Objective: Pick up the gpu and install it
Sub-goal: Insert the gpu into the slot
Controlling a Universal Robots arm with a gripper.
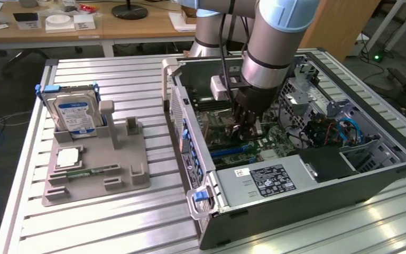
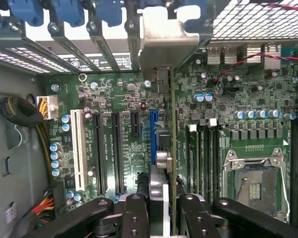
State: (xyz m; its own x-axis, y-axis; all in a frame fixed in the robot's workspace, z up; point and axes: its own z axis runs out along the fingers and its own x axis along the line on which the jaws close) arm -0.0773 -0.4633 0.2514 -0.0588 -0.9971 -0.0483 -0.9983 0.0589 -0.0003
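The gpu [image 2: 172, 129] is seen edge-on in the wrist view as a thin green-edged card with a silvery bracket [image 2: 164, 44] at its far end. It stands upright over the motherboard [image 2: 114, 99], right beside the blue slot [image 2: 153, 134]. Whether it touches the slot I cannot tell. My gripper [image 2: 161, 218] is shut on the card's near end, its black fingers [image 2: 134, 218] on both faces. In the exterior view my gripper [image 1: 249, 126] reaches down into the open computer case [image 1: 295, 196], low over the board.
Black and white expansion slots [image 2: 79, 148] lie beside the blue one, with the CPU socket [image 2: 253, 178] on the other side. Yellow cables [image 2: 20, 111] coil by the case wall. Outside the case, a grey holder [image 1: 97, 169] carries a blue-labelled hard drive [image 1: 76, 114] and a memory stick [image 1: 90, 172].
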